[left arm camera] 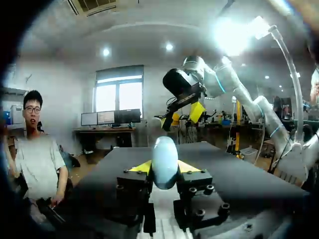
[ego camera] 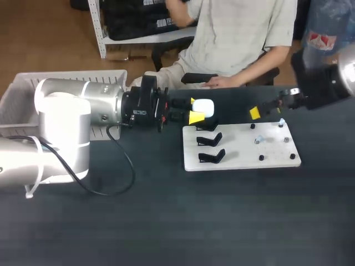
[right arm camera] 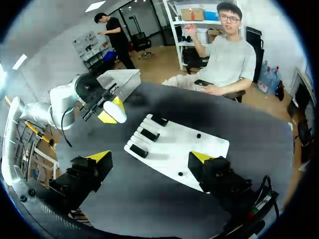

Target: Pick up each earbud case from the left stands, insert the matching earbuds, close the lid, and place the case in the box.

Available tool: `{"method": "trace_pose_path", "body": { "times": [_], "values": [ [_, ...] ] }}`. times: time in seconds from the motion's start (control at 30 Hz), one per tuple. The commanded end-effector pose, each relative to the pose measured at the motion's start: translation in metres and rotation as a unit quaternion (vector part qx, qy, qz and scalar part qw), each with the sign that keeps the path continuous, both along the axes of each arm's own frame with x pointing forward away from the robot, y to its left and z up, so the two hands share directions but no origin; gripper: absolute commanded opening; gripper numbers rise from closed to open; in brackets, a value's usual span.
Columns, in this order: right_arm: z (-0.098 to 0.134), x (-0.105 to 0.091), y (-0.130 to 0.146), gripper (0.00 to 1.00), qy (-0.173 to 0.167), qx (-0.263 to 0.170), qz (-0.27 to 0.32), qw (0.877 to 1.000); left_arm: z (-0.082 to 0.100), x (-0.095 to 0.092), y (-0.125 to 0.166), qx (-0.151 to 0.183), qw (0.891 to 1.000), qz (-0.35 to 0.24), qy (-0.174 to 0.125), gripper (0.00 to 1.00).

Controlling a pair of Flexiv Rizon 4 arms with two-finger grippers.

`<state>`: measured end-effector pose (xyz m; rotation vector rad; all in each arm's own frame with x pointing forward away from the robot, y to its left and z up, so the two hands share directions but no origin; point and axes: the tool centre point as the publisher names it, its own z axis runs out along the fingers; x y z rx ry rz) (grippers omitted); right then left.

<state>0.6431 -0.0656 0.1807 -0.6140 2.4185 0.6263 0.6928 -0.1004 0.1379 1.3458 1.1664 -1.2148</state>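
Note:
My left gripper (ego camera: 195,112) is shut on a white earbud case (ego camera: 203,107), held in the air just above the far-left corner of the white board (ego camera: 241,160). In the left wrist view the case (left arm camera: 165,160) stands upright between the yellow-tipped fingers. Three black stands (ego camera: 211,139) along the board's left side are empty. Small earbuds (ego camera: 258,140) sit on pegs on the board's right half. My right gripper (ego camera: 270,106) hangs open above the board's far-right corner. In its own view the right gripper (right arm camera: 149,159) is spread wide over the board (right arm camera: 199,142), holding nothing.
A white basket (ego camera: 72,77) stands at the back left, behind my left arm. Black pegs (ego camera: 261,158) dot the right half of the board. A black cable (ego camera: 125,166) loops over the dark tabletop beside my left arm.

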Motion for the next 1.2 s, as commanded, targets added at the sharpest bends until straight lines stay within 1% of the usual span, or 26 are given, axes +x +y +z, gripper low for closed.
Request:
{"method": "trace_pose_path", "body": {
  "times": [0.03,0.33,0.43,0.7,0.97,1.2],
  "values": [
    [-0.004,0.005,0.021,1.00,0.005,-0.017,-0.003,1.000,-0.002,-0.001,0.000,0.000,1.000,-0.002,-0.002,0.00],
    [-0.005,0.009,0.051,1.00,0.015,-0.026,0.018,0.999,-0.002,-0.001,0.000,-0.001,1.000,-0.002,-0.002,0.00],
    [-0.005,0.012,0.062,1.00,0.017,-0.031,0.026,0.999,-0.002,-0.001,0.000,-0.001,1.000,-0.002,-0.002,0.00],
    [-0.010,0.023,0.082,1.00,0.035,-0.035,0.040,0.998,-0.002,-0.001,0.000,-0.001,1.000,-0.002,-0.002,0.00],
    [-0.016,0.028,0.091,1.00,0.046,-0.040,0.044,0.997,-0.002,-0.001,0.000,-0.001,1.000,-0.002,-0.002,0.00],
    [-0.021,0.034,0.091,1.00,0.054,-0.046,0.043,0.997,-0.002,-0.001,0.000,-0.001,1.000,-0.002,-0.002,0.00]
  ]
}}
